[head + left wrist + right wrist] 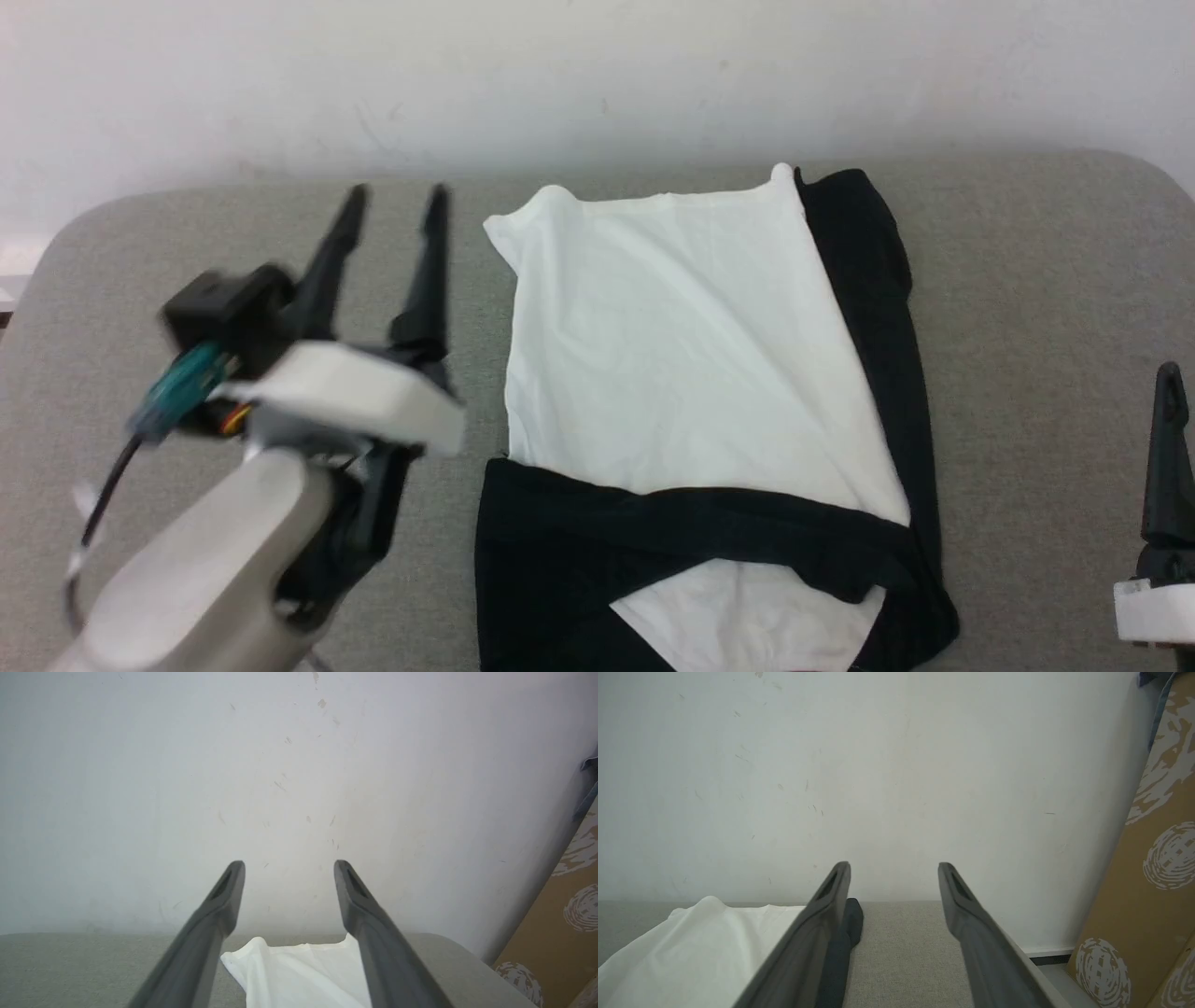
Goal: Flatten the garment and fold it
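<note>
I am looking at the T-shirt (681, 373) lying mid-frame on the grey tabletop (1027, 280). It is narrowed to a tall strip, with the white body above, the black sleeves crossing its lower part, and a black edge running down its right side. My left pincer (397, 196) is hovering just left of it, fingers spread wide and gripping nothing. My right pincer (894, 868) is sitting at the lower right, equally wide and empty. I am judging the next fold to be end over end, so I am planning to pinch both lower corners together and lift evenly, minding that the crossed sleeves do not slide out.
</note>
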